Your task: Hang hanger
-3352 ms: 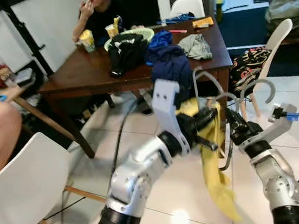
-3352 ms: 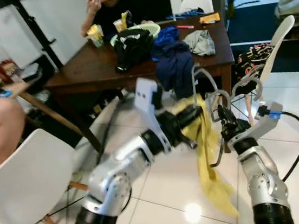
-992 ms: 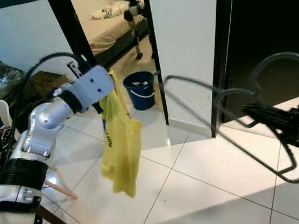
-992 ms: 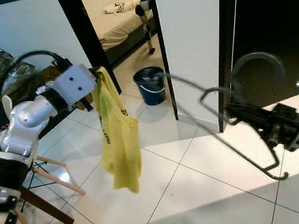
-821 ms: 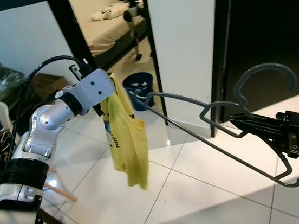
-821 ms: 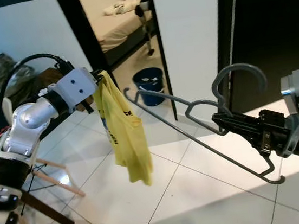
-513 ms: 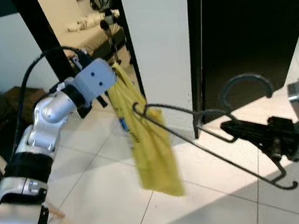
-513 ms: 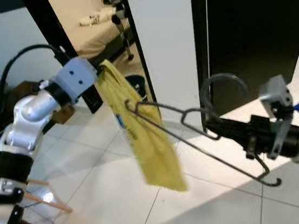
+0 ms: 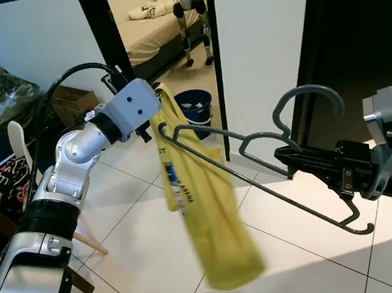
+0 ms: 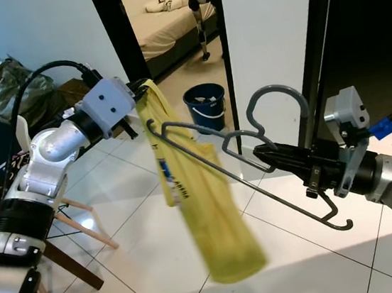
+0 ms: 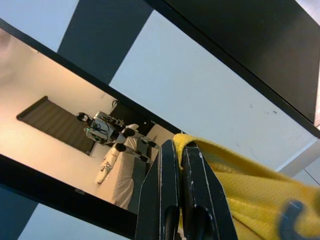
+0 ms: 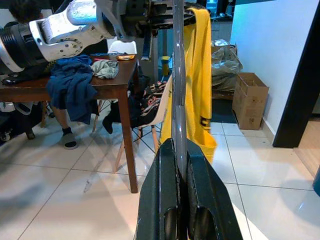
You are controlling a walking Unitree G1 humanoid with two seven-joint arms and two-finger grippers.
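Observation:
My left gripper (image 9: 153, 103) is raised at the left and is shut on the top of a yellow shirt (image 9: 204, 210), which hangs down over the tiled floor. In the left wrist view its fingers (image 11: 167, 165) pinch the yellow cloth. My right gripper (image 9: 280, 153) reaches in from the right, shut on the neck of a grey wire hanger (image 9: 306, 89). The hanger's hook points up. Its far shoulder lies against the upper part of the shirt, just below the left gripper. In the right wrist view the hanger wire (image 12: 179, 75) runs straight out toward the shirt (image 12: 200, 95).
A blue bucket (image 9: 197, 107) stands by a white wall section between a bedroom doorway and a dark doorway. Another robot (image 9: 189, 4) stands in the bedroom. A cardboard box (image 9: 69, 101) and a white chair (image 9: 16, 140) are at the left. A brown table (image 12: 120, 75) carries clothes.
The camera has swung, shifting the whole scene. The shirt's lower end has swung out to the right. The hanger's far end now sits higher on the shirt, near the left gripper.

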